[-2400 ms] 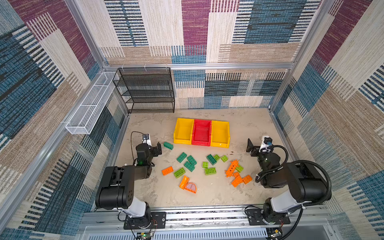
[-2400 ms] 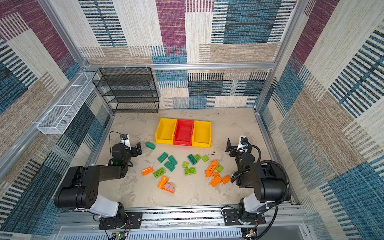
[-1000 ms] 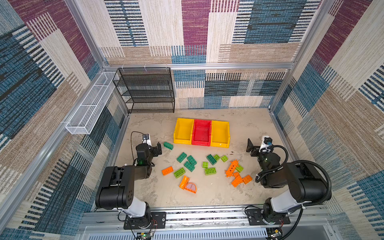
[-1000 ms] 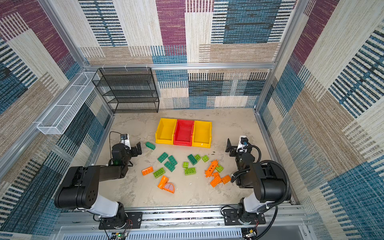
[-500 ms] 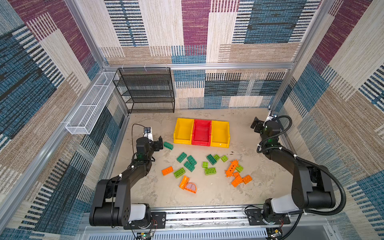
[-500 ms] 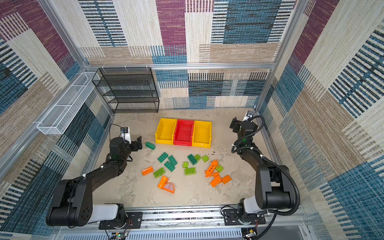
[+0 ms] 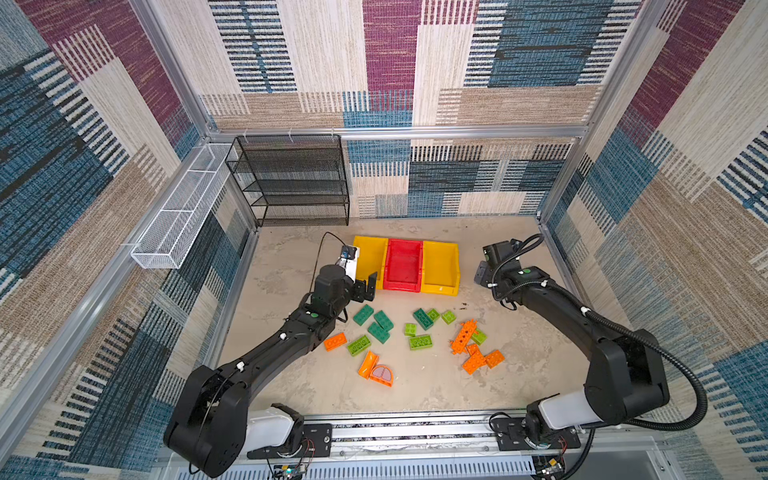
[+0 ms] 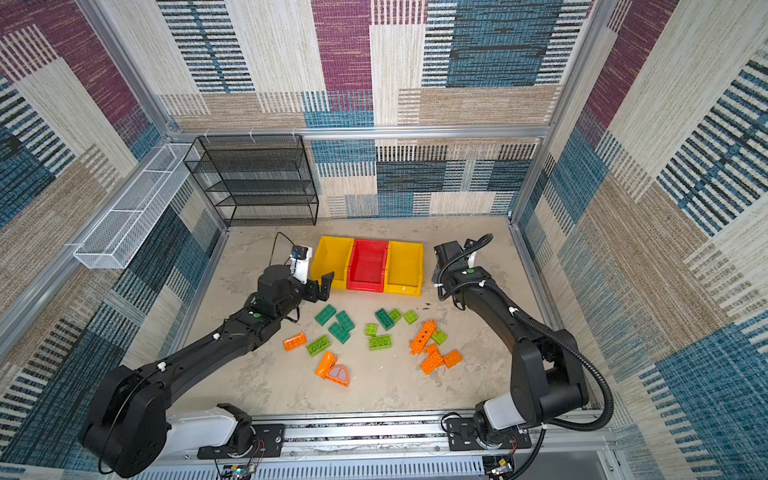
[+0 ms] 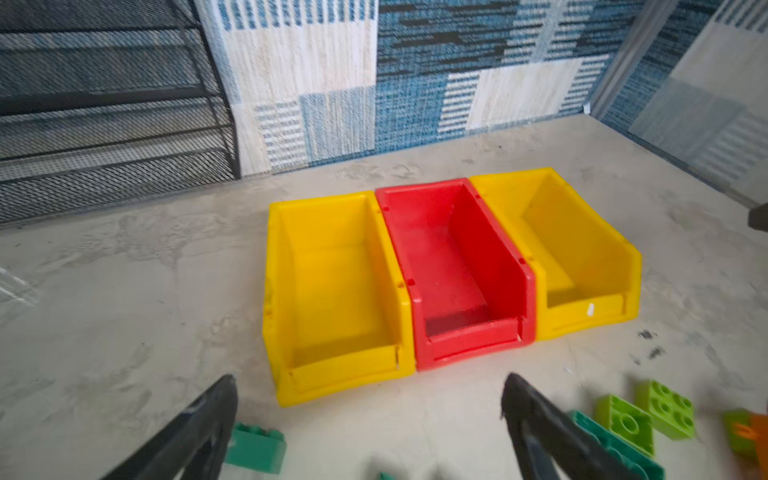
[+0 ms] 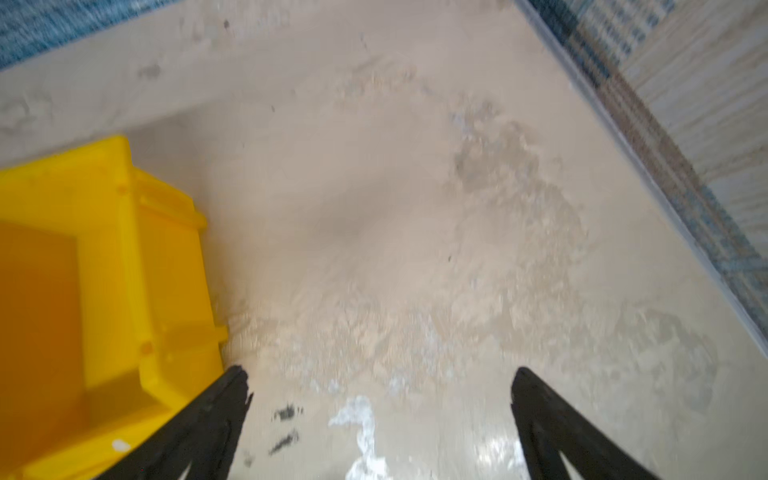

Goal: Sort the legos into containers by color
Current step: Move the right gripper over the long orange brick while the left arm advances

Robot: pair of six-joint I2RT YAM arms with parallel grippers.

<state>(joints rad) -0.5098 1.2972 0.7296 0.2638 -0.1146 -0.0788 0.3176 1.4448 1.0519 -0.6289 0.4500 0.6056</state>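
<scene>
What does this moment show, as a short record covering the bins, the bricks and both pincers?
bins: left yellow bin, red bin, right yellow bin, side by side, all empty
bricks: dark green bricks, lime bricks, orange bricks, loose on the table, none sorted
left pincer: open, empty, at the left yellow bin's front
right pincer: open, empty, beside the right yellow bin

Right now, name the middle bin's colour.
The middle bin is red, clearest in the left wrist view.
</scene>
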